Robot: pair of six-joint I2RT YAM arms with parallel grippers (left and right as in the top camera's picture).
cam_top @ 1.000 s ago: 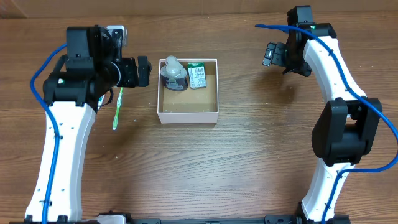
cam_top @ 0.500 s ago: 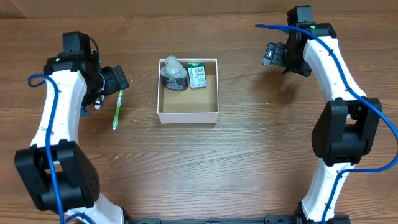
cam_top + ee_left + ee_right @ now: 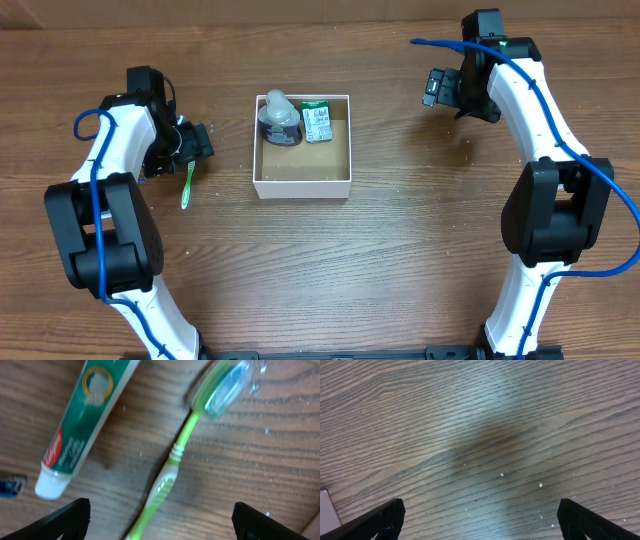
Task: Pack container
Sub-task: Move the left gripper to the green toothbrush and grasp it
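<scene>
The container (image 3: pixel 302 187), a square white-walled box with a brown floor, sits at the table's middle back. It holds a grey-capped bottle (image 3: pixel 280 120) and a green-and-white carton (image 3: pixel 317 120). A green toothbrush (image 3: pixel 187 180) lies on the table to its left. My left gripper (image 3: pixel 195 145) hangs over the brush's head end. In the left wrist view the toothbrush (image 3: pixel 170 465) runs down between the two tips of my left gripper (image 3: pixel 160 522), which is open and apart from it. A toothpaste tube (image 3: pixel 85 420) lies beside the brush. My right gripper (image 3: pixel 437 88) is open over bare wood.
The right wrist view shows only wood grain between the tips of my right gripper (image 3: pixel 482 520), with a white edge (image 3: pixel 327 510) at the lower left. A blue cable (image 3: pixel 440 42) trails from the right arm.
My left arm has moved a little to the front and its gripper has come down over the toothbrush's head end, jaws slightly narrower. The right arm has not moved.
</scene>
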